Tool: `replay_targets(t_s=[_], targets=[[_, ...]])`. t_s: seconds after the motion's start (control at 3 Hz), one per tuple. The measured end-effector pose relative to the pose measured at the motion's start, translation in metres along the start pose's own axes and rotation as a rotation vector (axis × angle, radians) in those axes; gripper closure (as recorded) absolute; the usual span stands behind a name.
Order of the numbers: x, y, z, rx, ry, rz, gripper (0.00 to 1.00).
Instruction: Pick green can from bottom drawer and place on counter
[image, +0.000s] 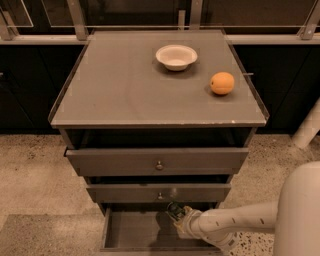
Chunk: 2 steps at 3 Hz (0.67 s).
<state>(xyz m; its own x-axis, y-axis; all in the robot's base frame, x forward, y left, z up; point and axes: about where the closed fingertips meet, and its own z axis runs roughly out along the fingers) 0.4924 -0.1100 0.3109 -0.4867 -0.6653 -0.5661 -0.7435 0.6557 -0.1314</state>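
Small shiny green can (173, 208) held above back of pulled-out bottom drawer (129, 234), a deep grey-brown box with flat floor. Can is sitting right at tip of cream two-finger gripper (180, 219), which is reaching over drawer from right. Gripper is clamping can. Flat grey-brown rimmed counter (125, 85) is carrying round white bowl (176, 56) and smooth round orange fruit (222, 83), near each other, not touching.

Claw (178, 216) low, arm (235, 222) outstretched.
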Motion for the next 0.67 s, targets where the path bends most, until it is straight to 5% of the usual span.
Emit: replay_targets(t_s=[0.67], targets=[[-0.023,0.006,-0.059,-0.01,0.042,-0.105,1.0]])
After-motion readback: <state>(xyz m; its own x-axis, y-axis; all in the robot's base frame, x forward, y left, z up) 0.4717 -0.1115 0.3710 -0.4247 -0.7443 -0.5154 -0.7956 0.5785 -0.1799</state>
